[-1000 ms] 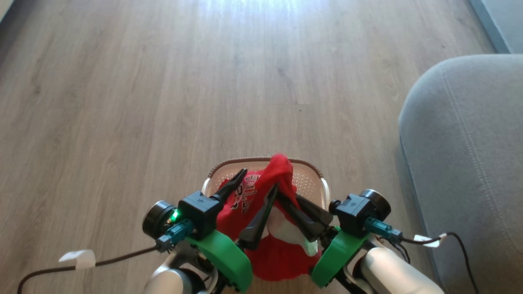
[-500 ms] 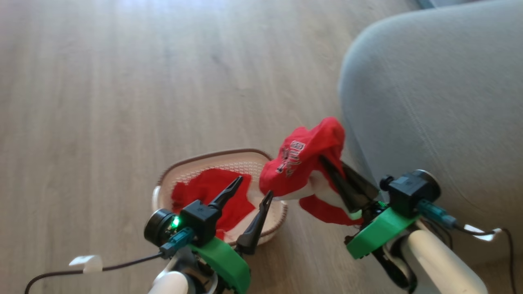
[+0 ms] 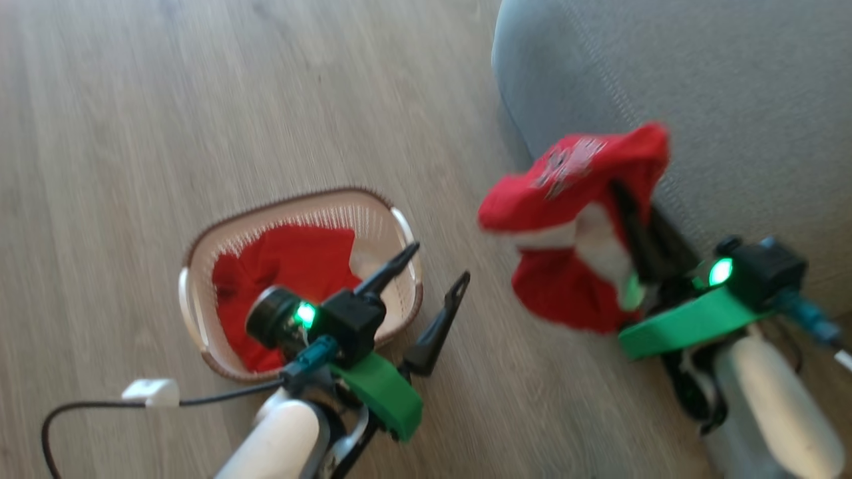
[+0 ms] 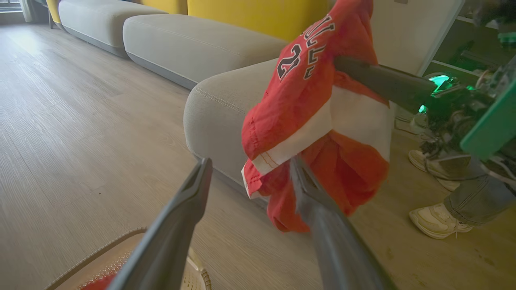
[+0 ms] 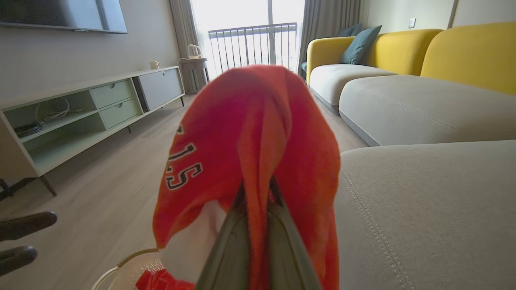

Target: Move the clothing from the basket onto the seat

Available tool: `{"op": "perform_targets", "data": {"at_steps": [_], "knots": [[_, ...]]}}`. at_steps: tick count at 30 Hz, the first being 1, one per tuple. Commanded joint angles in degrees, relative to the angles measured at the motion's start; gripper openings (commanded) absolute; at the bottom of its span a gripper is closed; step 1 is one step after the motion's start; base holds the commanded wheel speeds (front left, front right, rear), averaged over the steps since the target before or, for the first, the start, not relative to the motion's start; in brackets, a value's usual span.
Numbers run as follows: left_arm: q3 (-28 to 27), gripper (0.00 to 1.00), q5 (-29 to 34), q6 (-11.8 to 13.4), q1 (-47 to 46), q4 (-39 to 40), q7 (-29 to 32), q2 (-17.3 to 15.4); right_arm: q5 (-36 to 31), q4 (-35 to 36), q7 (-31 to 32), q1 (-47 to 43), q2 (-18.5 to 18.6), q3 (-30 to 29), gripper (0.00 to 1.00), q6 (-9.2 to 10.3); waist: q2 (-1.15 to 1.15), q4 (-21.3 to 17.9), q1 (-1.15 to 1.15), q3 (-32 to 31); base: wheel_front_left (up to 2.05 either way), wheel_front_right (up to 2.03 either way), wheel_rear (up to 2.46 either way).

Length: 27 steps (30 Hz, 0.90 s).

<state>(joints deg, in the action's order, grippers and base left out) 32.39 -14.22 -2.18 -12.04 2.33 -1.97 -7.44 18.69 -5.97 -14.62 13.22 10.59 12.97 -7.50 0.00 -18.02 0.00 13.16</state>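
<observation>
On a wood-plank floor [image 3: 133, 133], a red "23" garment [image 3: 566, 199] is held clamped in the right gripper [image 3: 629, 199] near the grey seat [image 3: 732, 80] corner, clear of the cream basket [image 3: 293, 199] — more red clothing [image 3: 279, 259] is seen inside (left gripper [image 3: 440, 261] spread wide, empty).

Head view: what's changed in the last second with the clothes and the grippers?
The right gripper, shut on the printed red garment, has carried it out of the basket and rightward, up to the edge of the seat; the camera turned along with it. The left gripper stays open near the basket, where another red garment still lies.
</observation>
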Motion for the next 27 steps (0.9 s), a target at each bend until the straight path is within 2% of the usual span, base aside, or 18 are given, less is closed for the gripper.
{"op": "perform_targets", "data": {"at_steps": [1,6,12,17,21,27], "knots": [[-1.7,1.00,0.6,-0.2,-2.9,2.5,0.4,-0.4,0.3,2.1,-0.4,3.2,-0.1,-0.2,0.00,0.01,0.00,1.0,0.00,4.3,0.00,0.00,0.00],[-2.1,1.00,1.7,-0.6,-6.6,4.2,1.6,-1.6,0.3,-1.3,-0.4,12.4,0.9,-6.4,0.00,0.01,0.00,2.9,0.00,11.5,0.00,0.00,0.00],[-3.6,1.00,2.1,-0.4,-9.8,5.1,2.0,-2.6,-0.6,-9.7,2.0,30.3,4.8,-15.4,0.00,0.01,0.00,5.3,0.00,18.4,0.00,0.00,0.00],[-3.6,1.00,1.8,-0.1,-11.4,5.1,1.5,-1.7,-2.6,-18.7,6.0,44.6,9.8,-27.1,0.00,0.01,0.00,9.4,0.00,22.6,0.00,0.00,0.00],[-3.7,1.00,1.2,0.3,-11.5,5.5,0.8,-1.1,-7.0,-24.5,8.4,53.8,14.3,-37.6,0.00,0.01,0.00,12.5,0.00,25.9,0.00,0.00,0.00],[-4.0,1.00,0.9,1.0,-10.4,5.7,0.0,-1.3,-14.6,-31.2,9.6,61.1,16.7,-50.7,0.00,0.01,0.00,15.2,0.00,29.5,0.00,0.00,0.00]]}}
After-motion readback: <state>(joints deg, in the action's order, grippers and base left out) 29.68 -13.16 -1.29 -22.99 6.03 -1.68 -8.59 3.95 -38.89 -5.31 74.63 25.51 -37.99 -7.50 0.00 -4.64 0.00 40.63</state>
